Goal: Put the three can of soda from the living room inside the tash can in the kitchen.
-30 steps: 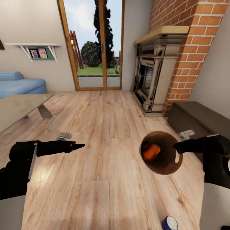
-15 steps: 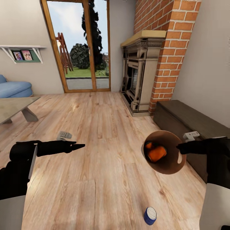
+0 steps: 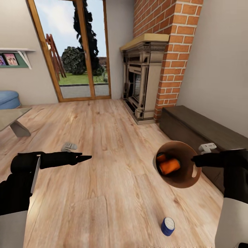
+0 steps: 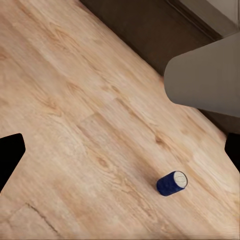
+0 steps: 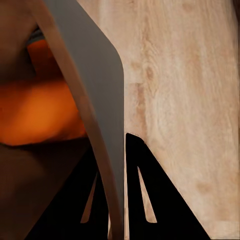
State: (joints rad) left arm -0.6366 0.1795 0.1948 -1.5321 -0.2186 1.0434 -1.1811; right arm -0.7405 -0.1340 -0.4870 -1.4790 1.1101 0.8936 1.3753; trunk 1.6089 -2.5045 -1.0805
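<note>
I'm carrying the bin (image 3: 179, 164) by its rim, right gripper (image 3: 193, 159) pinched on it, two orange cans (image 3: 168, 165) inside, so I can reach the blue can (image 3: 168, 226) on the floor (image 3: 110, 179); can't tell whether the left gripper (image 3: 84, 158) is open or closed.

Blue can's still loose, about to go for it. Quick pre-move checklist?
1. Right gripper clamped on trash can rim: ok, the right wrist view shows a finger on each side of the wall.
2. Two orange cans inside the bin: ok.
3. Blue can located: ok, standing upright on the wood floor, also seen in the left wrist view.
4. Left gripper free: ok, holding nothing.
5. Left gripper near the blue can: not ok, well apart.
6. Bin level: not ok, its mouth tips toward the camera.
</note>
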